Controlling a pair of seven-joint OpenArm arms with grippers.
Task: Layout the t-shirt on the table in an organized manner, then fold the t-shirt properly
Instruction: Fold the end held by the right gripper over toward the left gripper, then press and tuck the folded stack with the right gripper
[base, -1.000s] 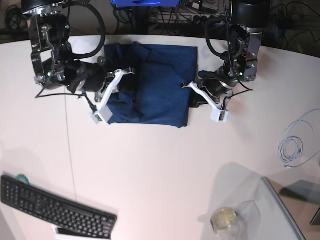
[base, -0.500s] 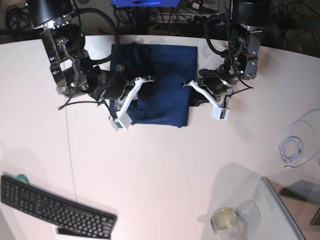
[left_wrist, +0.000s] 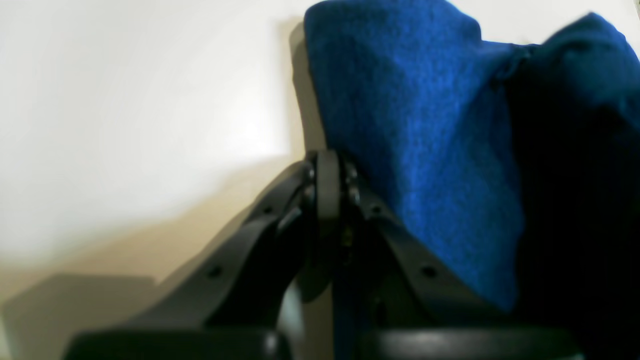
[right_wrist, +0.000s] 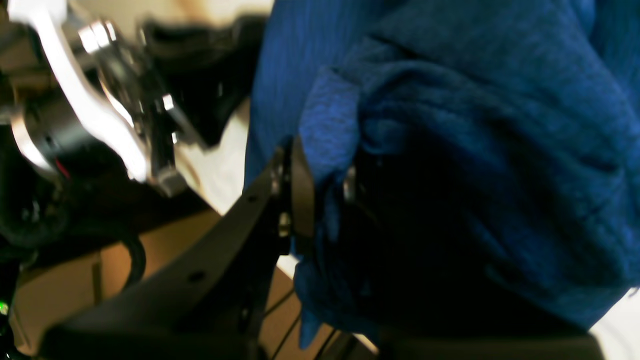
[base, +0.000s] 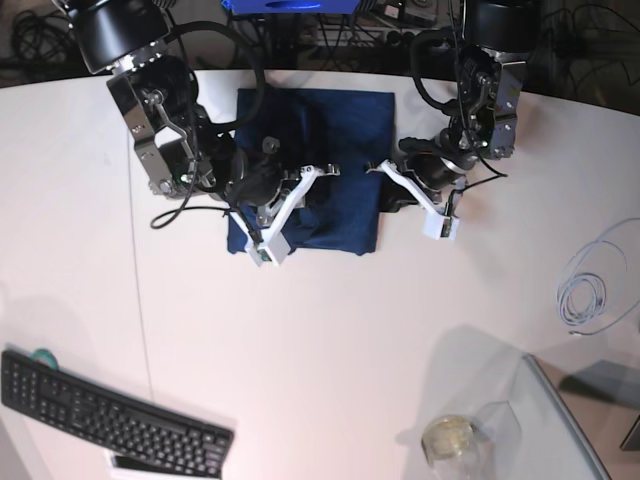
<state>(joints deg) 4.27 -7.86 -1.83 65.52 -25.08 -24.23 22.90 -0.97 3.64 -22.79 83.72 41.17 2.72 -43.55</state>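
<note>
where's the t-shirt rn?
In the base view the t-shirt lies at the far middle of the table, between the two arms, with the right gripper over it and the left gripper at its edge.

No legible text, label, brand or number anywhere (keyboard (base: 110, 418) keys too small to read)

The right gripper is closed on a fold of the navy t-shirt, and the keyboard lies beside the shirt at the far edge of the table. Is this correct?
Not quite. The keyboard lies at the near edge of the table, far from the t-shirt, as the base view shows. The right gripper is indeed closed on a fold.
</note>
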